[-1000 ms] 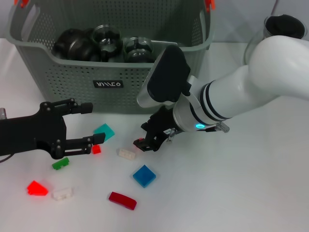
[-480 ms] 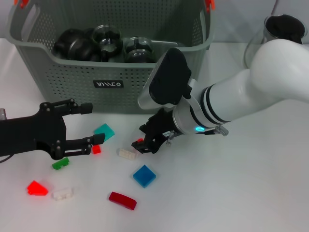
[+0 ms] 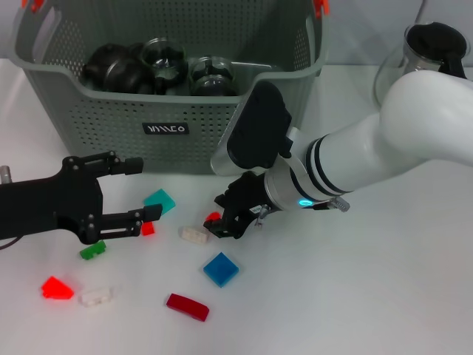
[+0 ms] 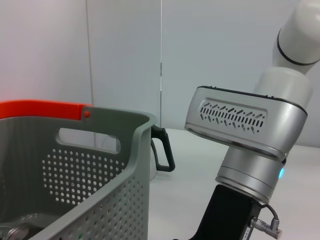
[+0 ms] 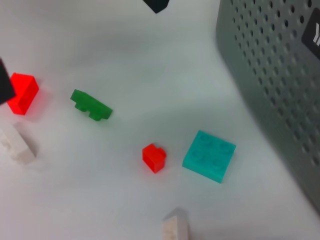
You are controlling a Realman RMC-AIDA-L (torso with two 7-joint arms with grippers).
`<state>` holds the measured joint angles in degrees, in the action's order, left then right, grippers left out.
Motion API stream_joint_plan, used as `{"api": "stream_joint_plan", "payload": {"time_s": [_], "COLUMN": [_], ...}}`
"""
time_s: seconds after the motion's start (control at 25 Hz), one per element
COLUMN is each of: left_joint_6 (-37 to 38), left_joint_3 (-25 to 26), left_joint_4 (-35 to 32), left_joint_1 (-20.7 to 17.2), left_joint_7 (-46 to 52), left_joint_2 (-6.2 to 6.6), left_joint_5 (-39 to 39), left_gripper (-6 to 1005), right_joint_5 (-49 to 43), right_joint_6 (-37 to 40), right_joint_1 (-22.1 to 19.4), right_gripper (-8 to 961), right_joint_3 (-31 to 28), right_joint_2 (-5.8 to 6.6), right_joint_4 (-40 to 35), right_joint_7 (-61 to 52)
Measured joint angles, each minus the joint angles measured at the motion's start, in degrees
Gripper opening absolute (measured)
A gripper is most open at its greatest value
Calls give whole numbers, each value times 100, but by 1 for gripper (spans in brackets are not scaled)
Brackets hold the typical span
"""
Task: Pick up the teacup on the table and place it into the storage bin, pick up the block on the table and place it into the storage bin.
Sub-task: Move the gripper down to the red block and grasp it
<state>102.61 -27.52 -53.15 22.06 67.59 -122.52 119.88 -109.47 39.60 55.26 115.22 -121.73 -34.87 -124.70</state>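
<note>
The grey-green storage bin (image 3: 96,126) stands at the back and also shows in the left wrist view (image 4: 100,165). Dark and glass teacups (image 3: 164,59) lie inside it; I see no teacup on the table. My right gripper (image 3: 224,224) hangs low over the table in front of the bin, next to a white block (image 3: 194,235). A small red block (image 3: 213,217) shows right at its tip. My left gripper (image 3: 140,190) is open and empty, well above the table at the left, by a teal block (image 3: 160,201) and a small red block (image 3: 148,228).
Loose blocks lie in front: blue (image 3: 220,269), dark red (image 3: 187,306), green (image 3: 92,251), red (image 3: 57,288), white (image 3: 97,296). A clear glass teapot (image 3: 425,52) stands at the back right. The right forearm (image 3: 355,159) reaches in over the table's right side.
My right gripper has hardly moved. The left arm and the blocks have not moved.
</note>
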Motion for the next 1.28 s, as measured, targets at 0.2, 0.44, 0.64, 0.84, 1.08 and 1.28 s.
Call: {"api": "stream_joint_plan", "payload": {"time_s": [0.2,0.44,0.64,0.84,1.08,1.28], "left_joint_6": [-9,-13,-21,-22,-22,-22], "left_joint_3": [-9,-8,5,10,16,18], "left_joint_4": [6,8,99,121,121,120], "left_joint_1": [9,7,30,40,39,36], "left_joint_7": [0,0,-9,-25,-26,-27], "left_joint_2": [0,0,7,17,18,18], "left_joint_5": [0,0,0,0,0,0], "left_gripper": [784,785,785,784,784,785], "right_joint_5": [26,85,85,84,83,158], "right_joint_6": [0,31,39,6,3,-21], "right_joint_1": [-6,-6,-2,-8,-7,-6], "right_gripper": [474,415,366,318,315,312], "right_joint_3": [4,27,27,27,27,41], "right_joint_2": [0,0,0,1,0,0], "right_joint_4": [0,5,7,7,7,7], "right_joint_7": [-1,-2,-2,-2,-2,-2]}}
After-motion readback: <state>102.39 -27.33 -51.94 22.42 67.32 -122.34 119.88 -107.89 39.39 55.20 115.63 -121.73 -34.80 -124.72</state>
